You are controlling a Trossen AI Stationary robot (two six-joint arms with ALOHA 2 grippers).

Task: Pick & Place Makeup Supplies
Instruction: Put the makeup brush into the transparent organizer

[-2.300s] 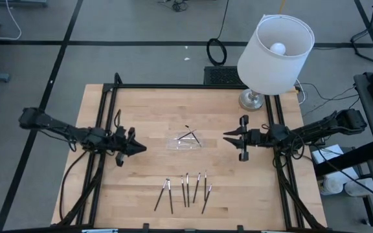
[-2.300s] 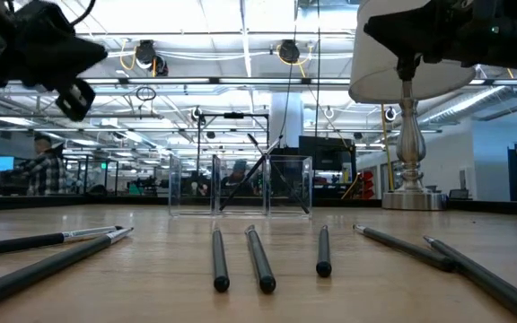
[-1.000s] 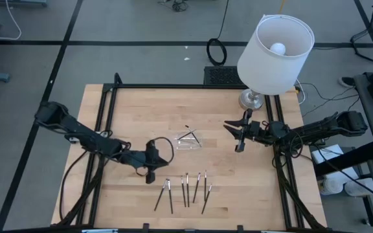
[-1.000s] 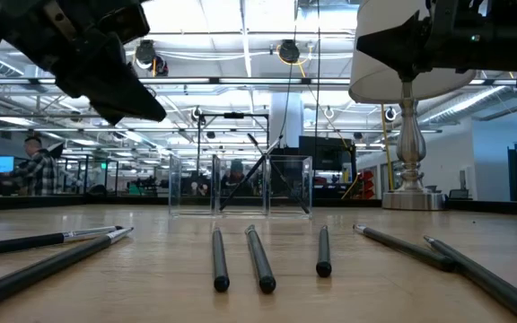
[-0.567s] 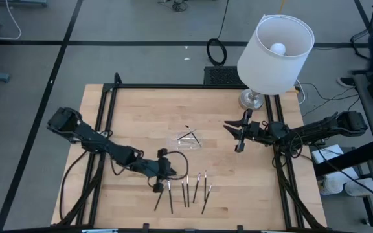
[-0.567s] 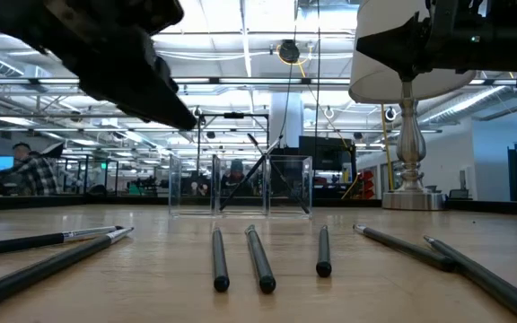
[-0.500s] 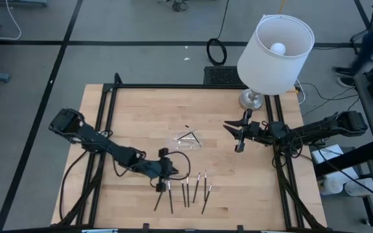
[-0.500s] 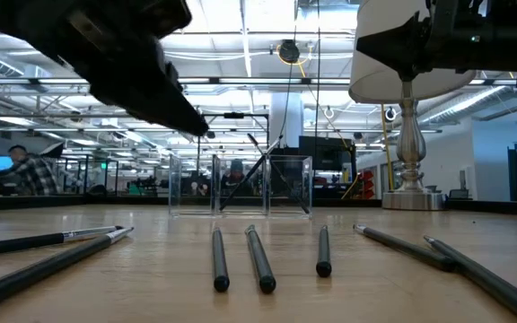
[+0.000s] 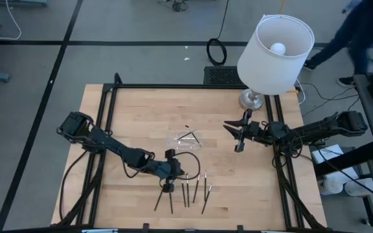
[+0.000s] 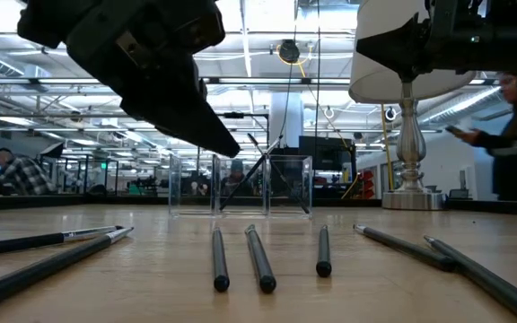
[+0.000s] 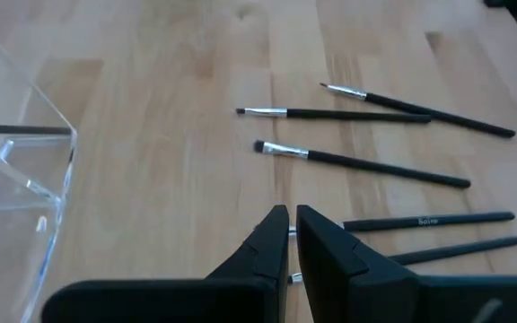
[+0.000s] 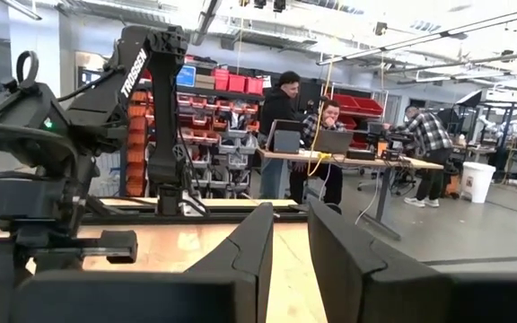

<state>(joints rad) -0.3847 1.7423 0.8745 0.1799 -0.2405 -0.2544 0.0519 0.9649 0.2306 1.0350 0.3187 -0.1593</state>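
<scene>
Left gripper sits over the 12 o'clock end of the brush row, in the table's near half, about 6 o'clock from centre. Its fingers are pressed nearly together, only a slit between them, nothing pinched that I can see.

In the left wrist view one brush lies just ahead of the fingertips, crosswise to the reach, with two more beyond it. Two plain sticks run out sideways right at the tips. In the high view the row's long axes run roughly 12 to 6, the leftmost pair splayed toward 7.

Key relation: the nearest stick is directly under or just off the tips, toward 3 o'clock of the left gripper, its axis across the jaw line. My read: the jaws need to spread before dropping, and straddle one shaft only, since the neighbours lie close.

Clear tray is at about 1 o'clock from the left gripper, near table centre, a couple of sticks already in it.

Right gripper waits at 3 o'clock, well apart from the row, fingers a narrow gap apart, empty. Left arm is clearly nearer
</scene>
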